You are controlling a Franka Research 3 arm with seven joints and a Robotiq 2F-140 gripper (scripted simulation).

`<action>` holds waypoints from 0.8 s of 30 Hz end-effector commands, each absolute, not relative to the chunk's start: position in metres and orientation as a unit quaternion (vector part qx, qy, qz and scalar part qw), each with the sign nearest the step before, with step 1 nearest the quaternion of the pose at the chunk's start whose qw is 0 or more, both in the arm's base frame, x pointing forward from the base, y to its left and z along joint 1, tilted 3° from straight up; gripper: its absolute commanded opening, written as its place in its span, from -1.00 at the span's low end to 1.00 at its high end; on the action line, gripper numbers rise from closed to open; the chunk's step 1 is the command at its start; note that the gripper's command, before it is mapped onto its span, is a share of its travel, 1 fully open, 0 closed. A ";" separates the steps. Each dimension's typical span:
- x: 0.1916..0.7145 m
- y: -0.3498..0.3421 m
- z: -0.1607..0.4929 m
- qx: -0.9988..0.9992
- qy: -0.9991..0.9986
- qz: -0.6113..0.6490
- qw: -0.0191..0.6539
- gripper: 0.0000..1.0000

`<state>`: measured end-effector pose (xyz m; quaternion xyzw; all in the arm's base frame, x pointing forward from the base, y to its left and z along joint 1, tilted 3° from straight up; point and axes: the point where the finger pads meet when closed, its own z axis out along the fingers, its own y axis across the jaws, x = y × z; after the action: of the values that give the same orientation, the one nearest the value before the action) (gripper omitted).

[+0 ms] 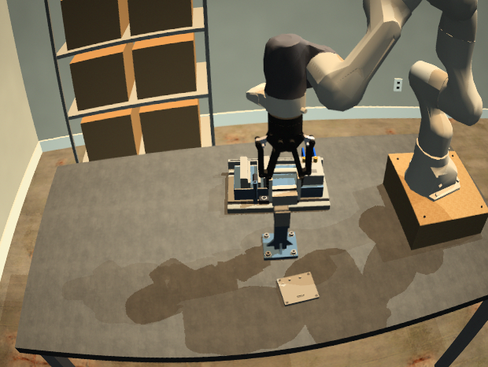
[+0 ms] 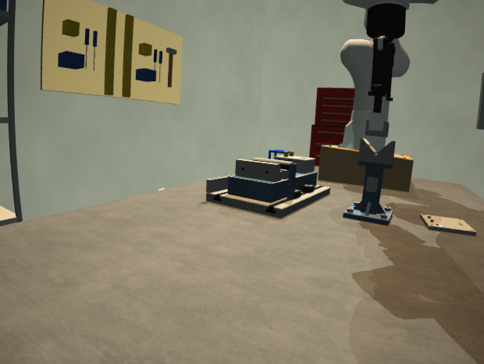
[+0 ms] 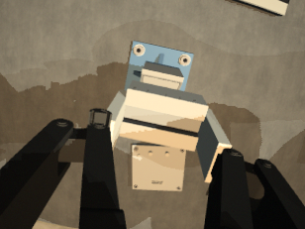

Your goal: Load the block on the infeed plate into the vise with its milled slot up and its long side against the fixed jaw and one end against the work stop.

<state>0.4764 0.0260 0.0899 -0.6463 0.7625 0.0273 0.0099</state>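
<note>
Grey wall, grey tabletop (image 1: 130, 220) (image 2: 156, 273) (image 3: 59, 29). Item: gripper (image 1: 284, 175) (image 2: 377, 111) (image 3: 161, 114), part-wide, gripping the slotted block (image 1: 284, 197) (image 2: 377, 131) (image 3: 163, 108). Location: above the V-block (image 1: 281, 216) (image 2: 376, 154) (image 3: 162, 78). Purpose: I am probably positioning it there for regripping. Vise (image 1: 278, 205) (image 2: 258, 187): awaiting its load, left of the V-block in the exterior view.

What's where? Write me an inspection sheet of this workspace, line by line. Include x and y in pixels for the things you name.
Surface: table (image 1: 118, 220) (image 2: 156, 273) (image 3: 50, 29) grey, shadows across it
Job's things: block (image 1: 284, 198) (image 2: 376, 133) (image 3: 163, 100) off the table, slot up; infeed plate (image 1: 297, 288) (image 2: 450, 223) (image 3: 158, 170) and V-block (image 1: 281, 219) (image 2: 375, 158) (image 3: 160, 78) bare; vise (image 1: 311, 179) (image 2: 258, 190) (image 3: 272, 6) open, unloaded
Clutter: nothing seen
Gripper (image 1: 286, 177) (image 2: 377, 111) (image 3: 161, 114): shut on the block
Cables: short blue lines (image 1: 303, 153) (image 2: 276, 150) at the vise
Surroundings: shelf (image 1: 208, 79) (image 2: 12, 78), tool board (image 2: 90, 83), red cabinet (image 2: 326, 102)
</note>
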 end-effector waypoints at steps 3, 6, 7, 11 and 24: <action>0.478 0.025 0.091 -0.647 0.762 0.027 0.013 -1.00; 0.478 0.025 0.092 -0.647 0.762 0.027 0.013 -1.00; 0.478 0.025 0.092 -0.647 0.762 0.027 0.013 -1.00; 0.478 0.025 0.093 -0.647 0.762 0.027 0.013 -1.00; 0.478 0.025 0.103 -0.647 0.762 0.027 0.013 -1.00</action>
<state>0.4772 0.0267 0.0977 -0.6478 0.7612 0.0276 0.0135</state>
